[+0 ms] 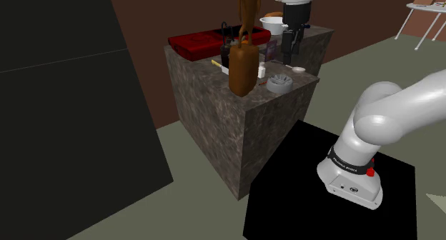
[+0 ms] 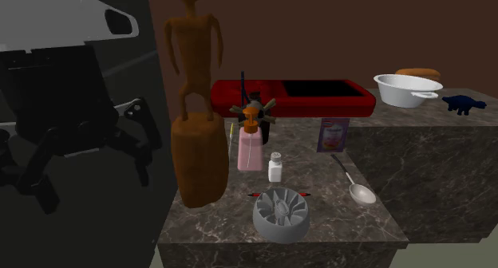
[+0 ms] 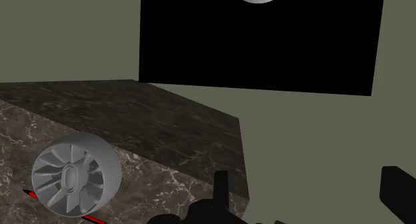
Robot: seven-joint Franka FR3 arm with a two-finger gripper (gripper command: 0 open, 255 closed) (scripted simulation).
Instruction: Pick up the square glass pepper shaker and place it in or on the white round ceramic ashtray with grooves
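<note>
The pepper shaker (image 2: 275,167) is a small pale square bottle with a cap, standing on the dark marble counter (image 2: 319,226) just behind the ashtray. The ashtray (image 2: 281,214) is a grey round dish with radial grooves near the counter's front edge; it also appears in the shoulder view (image 1: 279,83) and the wrist view (image 3: 73,173). My black gripper (image 1: 290,56) hangs off the counter's left side, apart from both objects. Its fingers (image 3: 223,189) stand wide apart, holding nothing. In the second exterior view the gripper (image 2: 96,167) looms at the left, off the counter.
A tall brown figure statue (image 2: 194,107) stands beside a pink pump bottle (image 2: 249,151). Behind them lie a red tray (image 2: 291,96), a white bowl (image 2: 407,89) and a blue toy (image 2: 463,104). A spoon (image 2: 355,187) and a small card (image 2: 333,135) lie to the shaker's right.
</note>
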